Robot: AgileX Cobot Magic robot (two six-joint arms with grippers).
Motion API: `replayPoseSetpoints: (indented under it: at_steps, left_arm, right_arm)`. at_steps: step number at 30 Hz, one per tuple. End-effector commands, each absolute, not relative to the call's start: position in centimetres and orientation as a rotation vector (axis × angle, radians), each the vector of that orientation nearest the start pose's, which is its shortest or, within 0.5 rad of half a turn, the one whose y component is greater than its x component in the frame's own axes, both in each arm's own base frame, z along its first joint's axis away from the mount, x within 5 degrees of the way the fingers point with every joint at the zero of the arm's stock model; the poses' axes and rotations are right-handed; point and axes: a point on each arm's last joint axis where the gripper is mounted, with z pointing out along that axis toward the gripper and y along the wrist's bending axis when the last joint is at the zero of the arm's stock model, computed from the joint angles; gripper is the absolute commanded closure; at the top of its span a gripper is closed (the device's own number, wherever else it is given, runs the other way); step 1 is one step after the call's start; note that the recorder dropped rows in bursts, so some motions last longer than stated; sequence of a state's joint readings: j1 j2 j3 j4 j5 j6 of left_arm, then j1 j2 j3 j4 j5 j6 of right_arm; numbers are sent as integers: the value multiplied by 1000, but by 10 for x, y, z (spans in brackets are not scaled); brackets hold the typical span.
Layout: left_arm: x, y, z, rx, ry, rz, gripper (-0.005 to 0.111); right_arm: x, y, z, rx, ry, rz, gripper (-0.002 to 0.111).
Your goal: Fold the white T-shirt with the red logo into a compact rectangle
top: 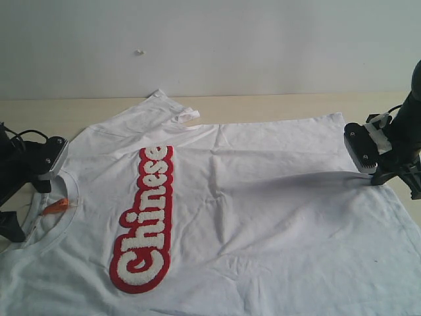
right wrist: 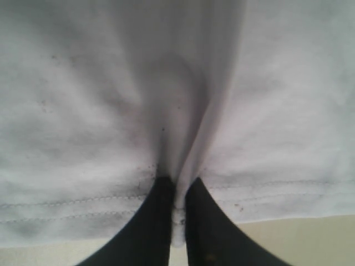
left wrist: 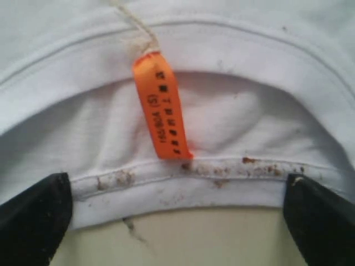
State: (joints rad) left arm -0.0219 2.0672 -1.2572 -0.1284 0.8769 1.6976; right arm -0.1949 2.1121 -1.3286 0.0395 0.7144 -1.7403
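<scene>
White T-shirt (top: 263, 217) lies spread on the table (top: 263, 105) in the exterior view, red logo (top: 145, 220) up. Left wrist: my left gripper (left wrist: 177, 221) stands wide apart, the collar (left wrist: 222, 174) between my fingers, near the orange tag (left wrist: 162, 105). Right wrist: my right gripper (right wrist: 178, 221) is clamped on a pinched hem (right wrist: 288, 199) fold.

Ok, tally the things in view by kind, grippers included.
white T-shirt: 1
red logo: 1
orange neck tag: 1
grippers: 2 (left gripper open, right gripper shut on the hem)
Total: 5
</scene>
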Motion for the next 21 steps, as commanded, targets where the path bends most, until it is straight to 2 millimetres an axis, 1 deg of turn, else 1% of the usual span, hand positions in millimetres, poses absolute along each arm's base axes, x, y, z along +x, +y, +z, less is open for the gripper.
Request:
replayPoseSetpoints:
  at_steps: [1,8,14,16,18,19,20,21]
  left_arm:
    - [368,-16,105,-2274,-2213,163,1]
    - [367,-16,103,-2273,-2213,164,1]
    - [363,-13,97,-2290,-2176,113,1]
    - [360,-13,93,-2265,-2198,110,4]
    - [360,-11,92,-2248,-2202,88,19]
    - [359,-10,92,-2250,-2177,87,35]
    - [358,-9,93,-2256,-2157,87,42]
    - [357,-7,93,-2268,-2106,73,59]
  right_arm:
    - [391,-75,115,-2063,2197,-171,108]
    - [391,-75,115,-2066,2197,-172,108]
    - [391,-75,115,-2066,2197,-172,108]
    - [391,-75,115,-2066,2197,-172,108]
    - [391,-75,115,-2066,2197,-172,108]
    - [391,-75,115,-2062,2198,-170,108]
    - [391,-75,115,-2062,2198,-170,108]
    - [391,-75,115,-2062,2198,-170,108]
